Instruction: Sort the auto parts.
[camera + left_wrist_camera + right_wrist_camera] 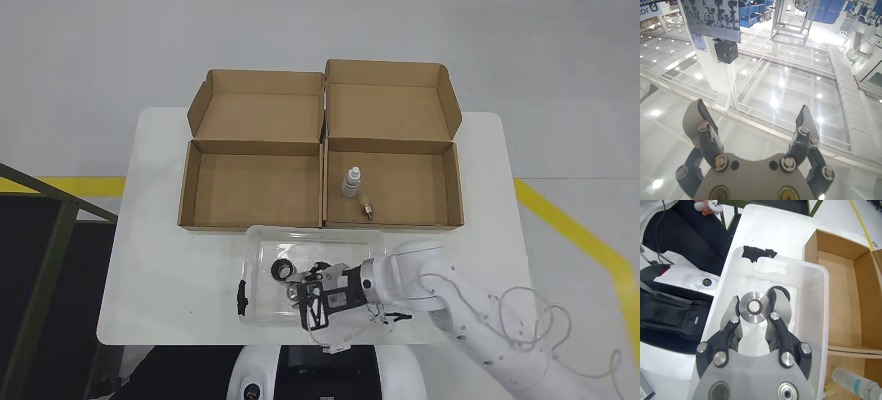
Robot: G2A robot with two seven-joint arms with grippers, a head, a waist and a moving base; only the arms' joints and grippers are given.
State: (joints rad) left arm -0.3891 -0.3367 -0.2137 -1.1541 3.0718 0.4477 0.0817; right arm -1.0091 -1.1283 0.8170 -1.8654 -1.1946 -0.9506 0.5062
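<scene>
White table (150,200) under bin (300,231), grey floor (80,60)

Right tool (754,304) snug around metal disc (754,318) in white bin (811,306).

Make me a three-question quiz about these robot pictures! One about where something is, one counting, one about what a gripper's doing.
1. Where is the small bottle? A in the plastic bin; B in a cardboard box; C on the bare table.
2. How many cardboard boxes? A one; B two; C three.
3. The left gripper is: A open, empty; B shut on a ring; C shut on a bottle.
Answers: B, it sits inside the box; B, two stand side by side; A, fingers spread, nothing between.
</scene>
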